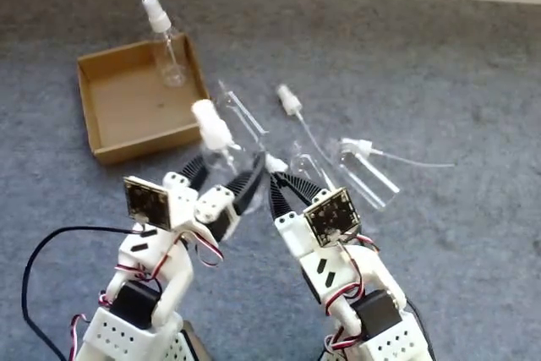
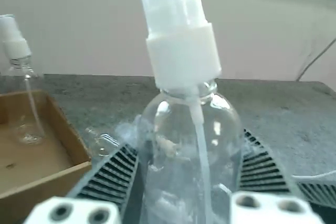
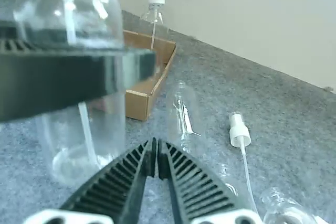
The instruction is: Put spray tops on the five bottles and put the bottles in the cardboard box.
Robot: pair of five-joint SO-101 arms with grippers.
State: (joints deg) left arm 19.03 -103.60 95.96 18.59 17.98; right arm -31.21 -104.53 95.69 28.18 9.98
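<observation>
My left gripper [image 1: 222, 173] [image 2: 189, 182] is shut on a clear bottle [image 1: 220, 151] [image 2: 184, 129] that stands upright and carries a white spray top [image 1: 210, 122] [image 2: 178, 40]. Right beside it my right gripper [image 1: 275, 177] [image 3: 156, 153] is shut, with nothing between its fingers; the held bottle [image 3: 68, 77] stands just off its tips. The cardboard box [image 1: 101, 137] [image 2: 58, 177] [image 3: 152, 72] lies at the back left. Inside it stands a capped bottle [image 1: 165, 44] [image 2: 23, 93] [image 3: 154, 9].
On the grey carpet lie three open bottles [image 1: 239, 107] [image 1: 369, 177], one of them [image 3: 184, 114] close ahead of the right gripper. Two loose spray tops with long tubes [image 1: 290, 101] [image 1: 359, 148] lie between them; one spray top [image 3: 239, 129] is near another bottle [image 3: 283, 208].
</observation>
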